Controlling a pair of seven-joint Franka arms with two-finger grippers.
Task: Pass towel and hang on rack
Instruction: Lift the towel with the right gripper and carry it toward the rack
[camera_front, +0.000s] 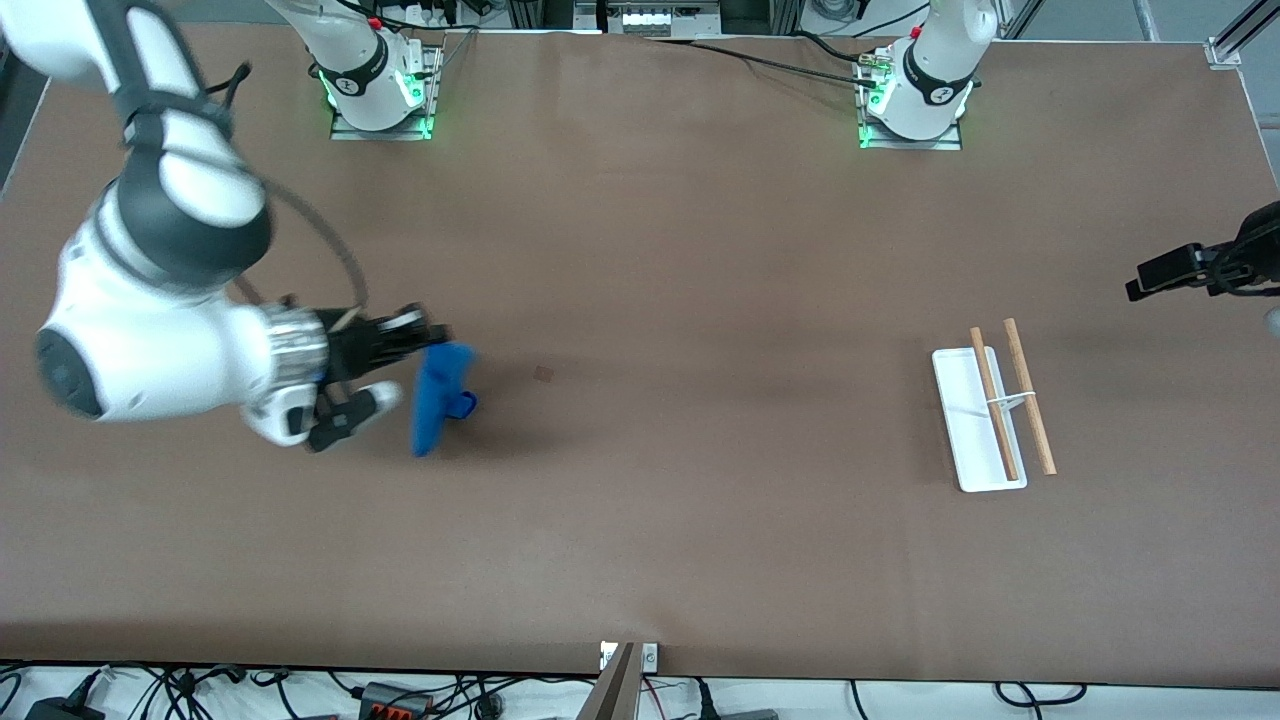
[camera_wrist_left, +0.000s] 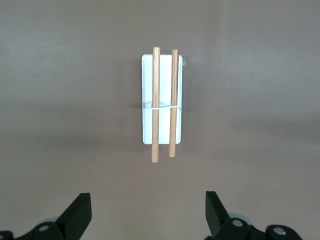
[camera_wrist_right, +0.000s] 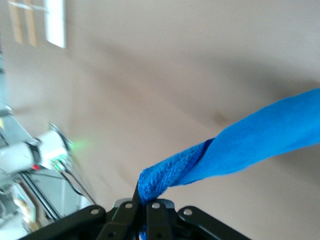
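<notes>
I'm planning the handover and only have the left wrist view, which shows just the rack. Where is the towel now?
Observer: The towel hangs from the right gripper, which is shut on one end of it, over the right arm's end of the table.
Operator: Is any of it touching the table?
Observer: I cannot tell from the front view; in the right wrist view it stretches away from the fingers, twisted.
Operator: And my own gripper?
Observer: The left gripper is open, over the left arm's end of the table, with the rack nearer the front camera than the spot below it. Both rods are bare.
</notes>
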